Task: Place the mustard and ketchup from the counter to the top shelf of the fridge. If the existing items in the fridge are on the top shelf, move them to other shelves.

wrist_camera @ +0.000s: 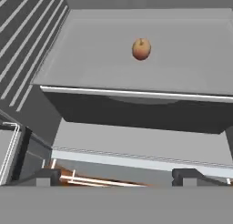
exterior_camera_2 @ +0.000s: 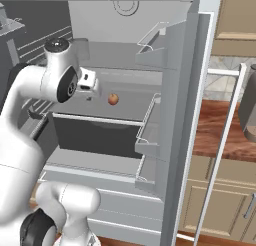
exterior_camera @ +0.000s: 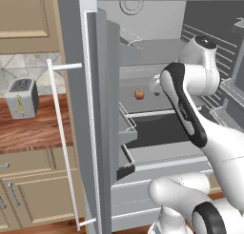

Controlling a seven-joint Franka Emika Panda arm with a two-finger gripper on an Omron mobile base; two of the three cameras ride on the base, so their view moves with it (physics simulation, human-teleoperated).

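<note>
The fridge (exterior_camera: pixel 90 109) stands open. A small round orange-red fruit, the existing item (wrist_camera: pixel 141 49) (exterior_camera: pixel 139 93) (exterior_camera_2: pixel 113 99), rests toward the back of the shelf below the top one (wrist_camera: pixel 91 73), a grey shelf with a thin pale front edge. My gripper (wrist_camera: pixel 114 176) (exterior_camera_2: pixel 91 87) is open and empty inside the fridge, in front of that shelf and some way short of the fruit, looking down over it. The mustard and ketchup are out of view. The wood-grain counter (exterior_camera: pixel 33 128) (exterior_camera_2: pixel 222 130) runs on both sides of the fridge.
A dark drawer (wrist_camera: pixel 136 114) sits under the shelf, with a lower grey shelf (wrist_camera: pixel 136 143) below it. Door bins (exterior_camera: pixel 127 128) (exterior_camera_2: pixel 150 125) and white bar handles (exterior_camera: pixel 62 142) (exterior_camera_2: pixel 225 155) flank the opening. A toaster (exterior_camera: pixel 21 97) stands on the left counter, a dark appliance (exterior_camera_2: pixel 248 110) on the right.
</note>
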